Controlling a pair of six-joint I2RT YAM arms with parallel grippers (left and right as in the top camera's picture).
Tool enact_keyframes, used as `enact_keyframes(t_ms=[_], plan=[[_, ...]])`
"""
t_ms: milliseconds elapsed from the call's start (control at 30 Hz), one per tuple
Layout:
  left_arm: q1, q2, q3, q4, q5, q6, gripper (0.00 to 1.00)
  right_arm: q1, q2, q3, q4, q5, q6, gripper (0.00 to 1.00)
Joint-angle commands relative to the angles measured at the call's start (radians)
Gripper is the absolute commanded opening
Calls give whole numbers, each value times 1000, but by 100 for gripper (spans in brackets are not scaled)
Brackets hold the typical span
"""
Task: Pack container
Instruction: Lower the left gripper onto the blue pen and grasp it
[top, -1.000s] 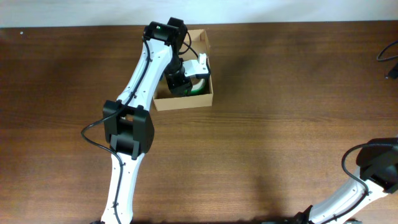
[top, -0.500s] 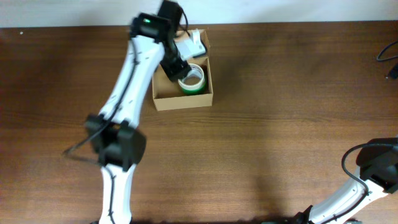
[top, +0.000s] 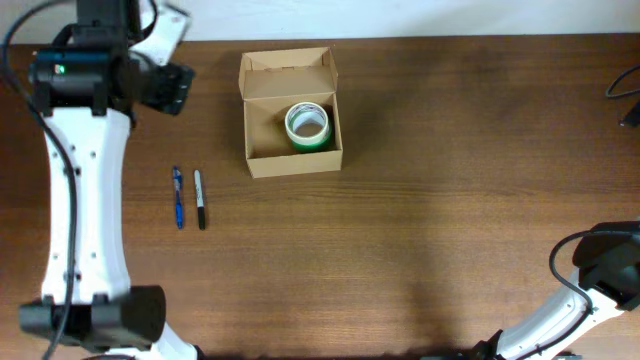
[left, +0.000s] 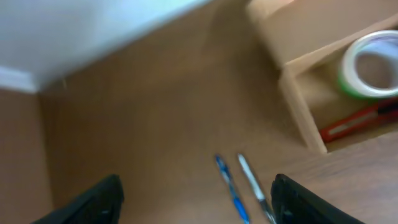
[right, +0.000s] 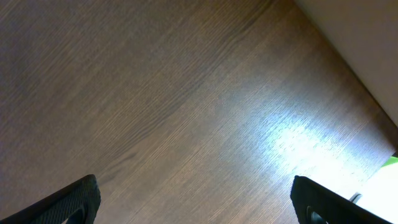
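Note:
The container (top: 262, 124) is a tan cardboard box at the back middle of the table, its flap lid standing open at the far side. A green-and-white tape roll (top: 307, 126) lies inside it. In the left wrist view the box (left: 298, 99) holds the tape roll (left: 373, 65) and a red tool (left: 357, 122). My left gripper (left: 202, 205) is open and empty, well left of the box, above the table near two pens; it also shows in the overhead view (top: 168, 86). My right gripper (right: 199, 202) is open and empty over bare table.
A blue pen (top: 179, 197) and a black-and-white marker (top: 200, 199) lie side by side left of the box; both show in the left wrist view, the pen (left: 230, 190) and the marker (left: 252, 185). My right arm (top: 610, 268) sits at the front right corner.
My left arm has pulled out of the box and swung to the far left. The tape roll stays in the box. The two pens have come into view.

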Motion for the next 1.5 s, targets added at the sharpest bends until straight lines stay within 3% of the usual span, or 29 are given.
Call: enact_keyframes(t_ms=[0,167,367,500,700,933,1333,1367,1467], plan=[[71,21,-91,-33,-25,-283,73,2,-10,-1,1,12,0,99],[140,22,-307,11,-18,-367,72,2,-10,-1,1,12,0,99],[168,26,-624,255,113,-312,72,2,-10,-1,1,12,0,99],[168,27,-749,358,122,-310,71,2,-10,-1,1,12,0,99],[168,31,-824,439,121,-312,70,2,-10,-1,1,12,0,99],[168,98,-833,481,121,-315,47,2,-10,-1,1,12,0,99],[170,233,-833,549,123,-341,45,2,-10,-1,1,12,0,99],[170,234,-833,549,123,-341,42,2,-10,-1,1,12,0,99],[170,234,-833,549,132,-343,15,2,-10,-1,1,12,0,99]])
